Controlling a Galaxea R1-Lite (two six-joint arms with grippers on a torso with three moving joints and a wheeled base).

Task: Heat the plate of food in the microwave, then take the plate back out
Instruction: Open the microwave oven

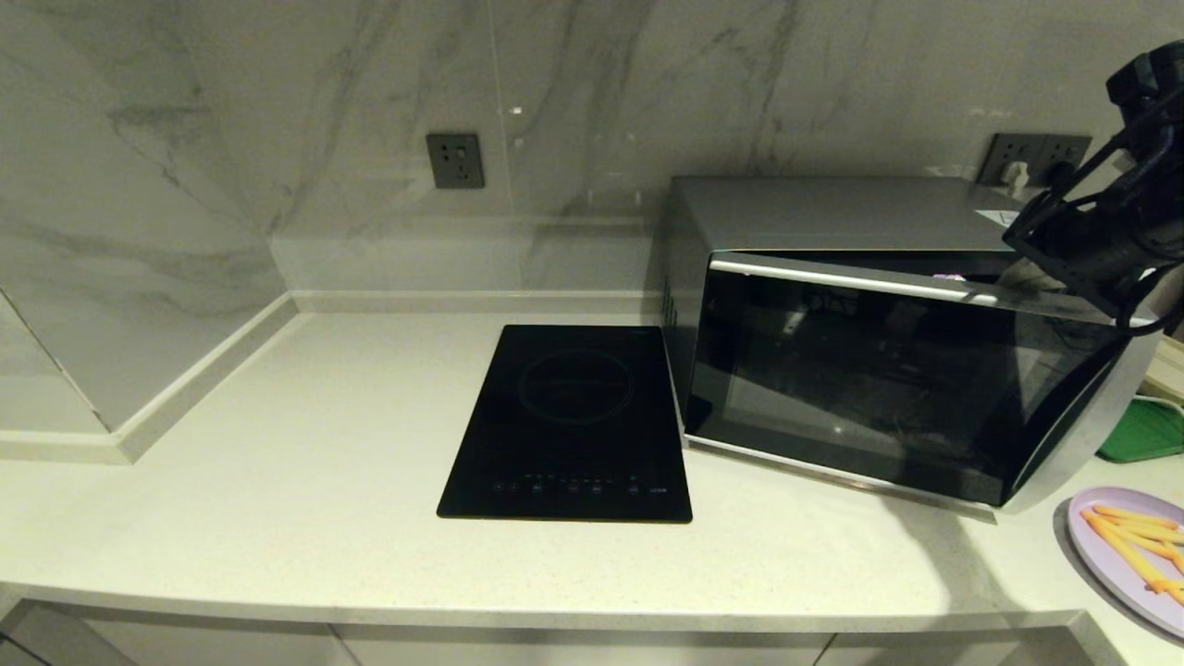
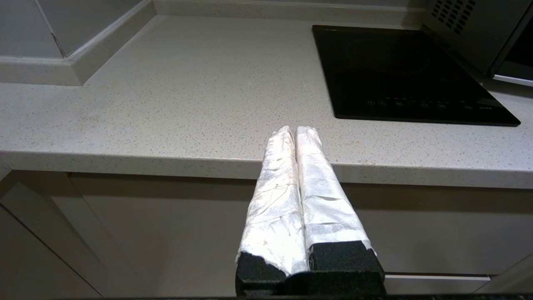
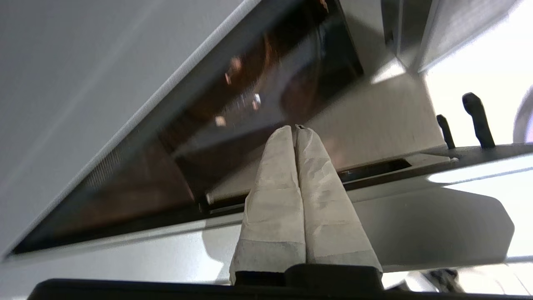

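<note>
Right claw closed, empty, arm reached over the microwave door's top edge, door ajar. Left claw closed, parked higher than the worktop, near its front edge.

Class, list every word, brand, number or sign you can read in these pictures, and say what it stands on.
No text can be read.
induction hob: small control marks along its front edge, too small to read.
microwave: white sticker on its top, too blurred to read.
</note>
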